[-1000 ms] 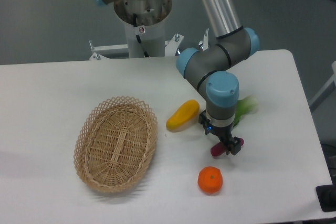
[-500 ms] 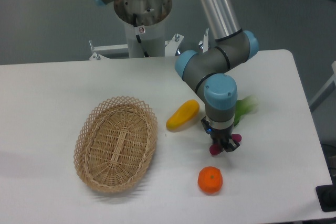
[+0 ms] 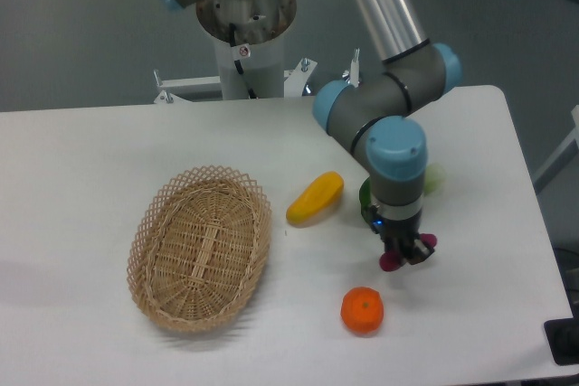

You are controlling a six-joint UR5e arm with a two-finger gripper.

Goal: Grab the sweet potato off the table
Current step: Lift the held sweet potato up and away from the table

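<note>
The black two-finger claw [image 3: 404, 251] was clamped around the small purple-magenta sweet potato [image 3: 406, 254], above the white tabletop [image 3: 81, 169], just beyond the round orange [image 3: 362, 310].

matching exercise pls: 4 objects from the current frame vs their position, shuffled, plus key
Things:
1. purple-magenta sausage-shaped sweet potato
2. round orange fruit
3. yellow elongated fruit
4. oval woven wicker basket

Places:
A. lying on the white table just right of the basket's upper rim
B. left half of the table
D. nearest the front edge, below the gripper
C. between the gripper's fingers

Pairs: 1-C, 2-D, 3-A, 4-B
</note>
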